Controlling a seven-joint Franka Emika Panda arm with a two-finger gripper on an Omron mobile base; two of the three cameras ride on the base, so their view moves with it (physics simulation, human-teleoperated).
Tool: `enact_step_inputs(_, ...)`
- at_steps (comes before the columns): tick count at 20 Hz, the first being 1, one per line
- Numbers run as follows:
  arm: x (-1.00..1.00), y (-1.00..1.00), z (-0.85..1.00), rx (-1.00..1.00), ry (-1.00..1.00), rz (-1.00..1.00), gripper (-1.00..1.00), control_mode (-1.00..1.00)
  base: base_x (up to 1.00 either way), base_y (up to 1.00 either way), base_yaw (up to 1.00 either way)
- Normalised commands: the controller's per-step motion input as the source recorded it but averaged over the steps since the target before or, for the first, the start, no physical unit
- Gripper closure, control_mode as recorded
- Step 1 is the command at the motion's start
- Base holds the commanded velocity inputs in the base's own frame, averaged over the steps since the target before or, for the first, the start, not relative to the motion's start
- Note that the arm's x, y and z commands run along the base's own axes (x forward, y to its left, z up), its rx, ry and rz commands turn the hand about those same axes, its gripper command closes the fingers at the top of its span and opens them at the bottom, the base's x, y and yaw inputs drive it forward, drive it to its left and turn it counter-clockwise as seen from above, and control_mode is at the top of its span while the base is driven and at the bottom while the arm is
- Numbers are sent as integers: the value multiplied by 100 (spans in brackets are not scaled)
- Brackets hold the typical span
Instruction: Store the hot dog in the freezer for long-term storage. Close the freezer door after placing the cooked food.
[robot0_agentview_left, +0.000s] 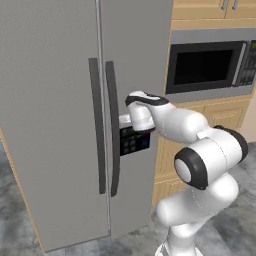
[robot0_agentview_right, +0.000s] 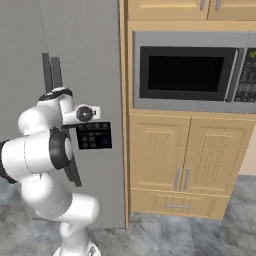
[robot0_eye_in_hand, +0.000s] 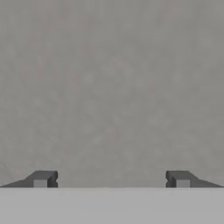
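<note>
We count one fridge (robot0_agentview_left: 60, 100) with two doors and two dark handles (robot0_agentview_left: 97, 125), one microwave (robot0_agentview_right: 192, 72), two lower cabinet doors (robot0_agentview_right: 187, 157).

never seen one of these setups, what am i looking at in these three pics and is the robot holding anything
This is a rendered kitchen with a white robot arm on a base that can drive. Two pictures come from cameras on that base, one behind the arm to its left, one to its right, so they show the same scene from two sides. The third comes from a camera on the hand, looking along the gripper.

The arm reaches toward a grey two-door fridge. The freezer door is the one with a long dark handle and a small dark panel; it looks slightly ajar, while the plain door beside it looks shut. To the right are a black-fronted microwave and wooden cabinets.

In the hand view the two dark fingertips stand wide apart facing a flat grey surface, with nothing between them, so it holds nothing.
</note>
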Motion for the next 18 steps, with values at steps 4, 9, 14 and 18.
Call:
enact_step_inputs(4,27,-10,14,-7,0,-29,-100,-100,0,0,0)
enact_step_inputs(9,27,-6,9,-7,0,-27,-100,-100,0,0,0)
enact_step_inputs(14,20,-24,18,-6,1,-26,-100,-100,0,0,0)
enact_step_inputs(18,18,-21,23,-5,3,-24,-100,-100,0,0,0)
